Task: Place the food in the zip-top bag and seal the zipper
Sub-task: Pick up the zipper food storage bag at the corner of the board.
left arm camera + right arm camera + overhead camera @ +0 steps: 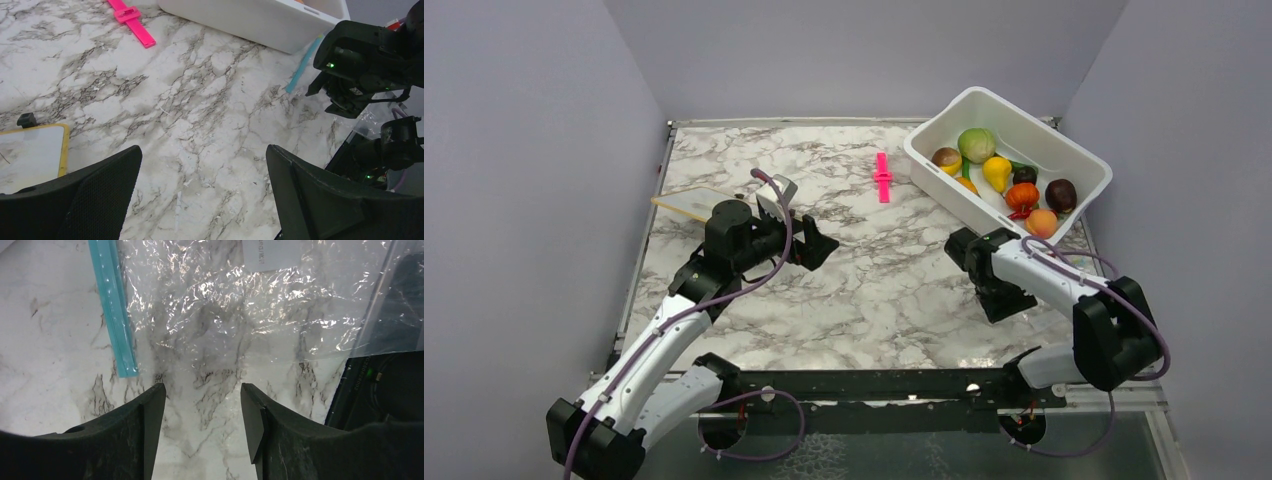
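The food (996, 172) lies in a white tub (954, 200): a green ball (976, 144), plus yellow, orange, red and dark brown pieces. The zip-top bag (225, 305) lies flat and empty on the marble beside the tub, under my right arm. Its light blue zipper (112, 305) runs along its left edge in the right wrist view and also shows as the zipper (302, 65) in the left wrist view. My right gripper (201, 390) points down just short of the bag's near edge, open with nothing in it. My left gripper (819, 245) hangs wide open over bare marble mid-table.
A bright pink clip (882, 177) lies left of the tub. A flat yellowish board (686, 203) rests at the table's left edge behind my left arm. Grey walls close in the table on three sides.
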Robot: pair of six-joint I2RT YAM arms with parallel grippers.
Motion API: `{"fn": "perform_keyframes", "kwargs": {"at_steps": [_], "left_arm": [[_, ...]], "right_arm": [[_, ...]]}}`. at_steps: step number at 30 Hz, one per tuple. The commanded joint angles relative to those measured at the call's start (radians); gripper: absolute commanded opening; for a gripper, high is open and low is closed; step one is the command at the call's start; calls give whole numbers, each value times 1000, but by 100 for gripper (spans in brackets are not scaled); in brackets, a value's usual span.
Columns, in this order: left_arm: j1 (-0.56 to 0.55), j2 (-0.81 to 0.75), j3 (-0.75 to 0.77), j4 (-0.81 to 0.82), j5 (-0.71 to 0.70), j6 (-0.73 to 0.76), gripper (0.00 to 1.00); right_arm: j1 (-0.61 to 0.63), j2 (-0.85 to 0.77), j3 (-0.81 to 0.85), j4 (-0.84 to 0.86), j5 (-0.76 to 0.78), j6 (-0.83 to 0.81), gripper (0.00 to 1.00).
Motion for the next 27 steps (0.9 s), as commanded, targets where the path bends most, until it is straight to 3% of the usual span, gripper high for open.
{"fn": "perform_keyframes", "kwargs": {"at_steps": [1,12,14,17,19,27], "left_arm": [[-5,-25,-15,27,31,13,100],[-7,-27,-18,25,24,16,100],[-7,-26,-17,26,24,17,100],[-7,-30,-18,26,26,21,100],[-7,-32,-19,26,24,23,100],[-7,-30,-21,26,25,29,100]], "right_arm": [[-28,64,-14,87,77,49,59],[-85,181,-60,233,63,25,59],[-86,207,-66,243,53,29,48],[-87,235,-62,219,46,63,15],[-87,239,-57,204,47,68,2],[-88,127,0,109,72,-18,1]]}}
